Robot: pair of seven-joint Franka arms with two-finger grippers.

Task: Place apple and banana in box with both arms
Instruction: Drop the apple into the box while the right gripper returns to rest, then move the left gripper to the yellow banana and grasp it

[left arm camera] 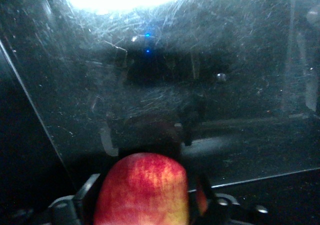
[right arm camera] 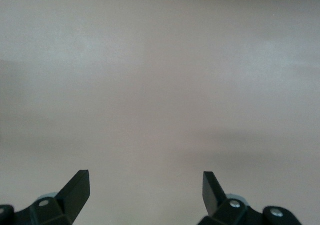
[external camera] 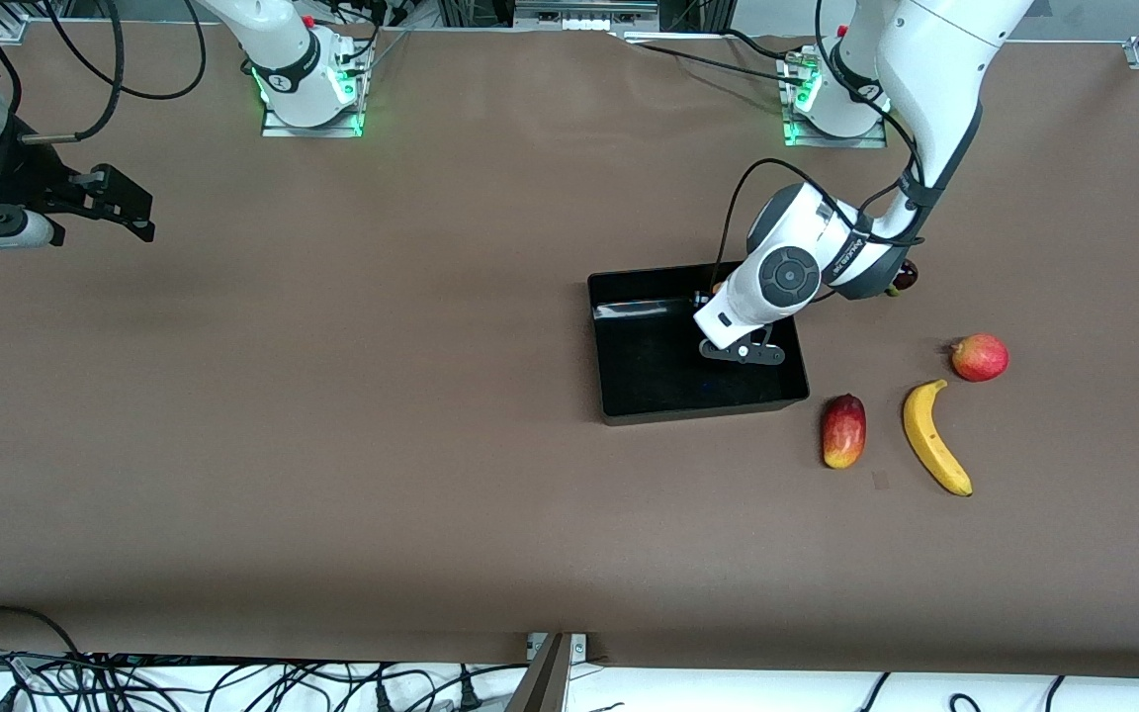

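Note:
My left gripper (external camera: 709,295) reaches down into the black box (external camera: 703,410) and is opening to let go of the apple (left arm camera: 142,190), red with yellowish patches. In the left wrist view the gripper (left arm camera: 146,201) is letting go of the apple on the box's scratched black floor (left arm camera: 225,110). In the front view the wrist hides almost all of the apple. The yellow banana (external camera: 935,437) lies on the table beside the box, toward the left arm's end. My right gripper (external camera: 139,220) is open and empty, waiting over bare table at the right arm's end; its wrist view (right arm camera: 145,177) shows only the brown table.
A red-yellow oval fruit (external camera: 844,430) lies between the box and the banana. A pinkish-red round fruit (external camera: 980,357) lies farther from the front camera than the banana. A dark fruit (external camera: 904,277) shows partly under the left arm.

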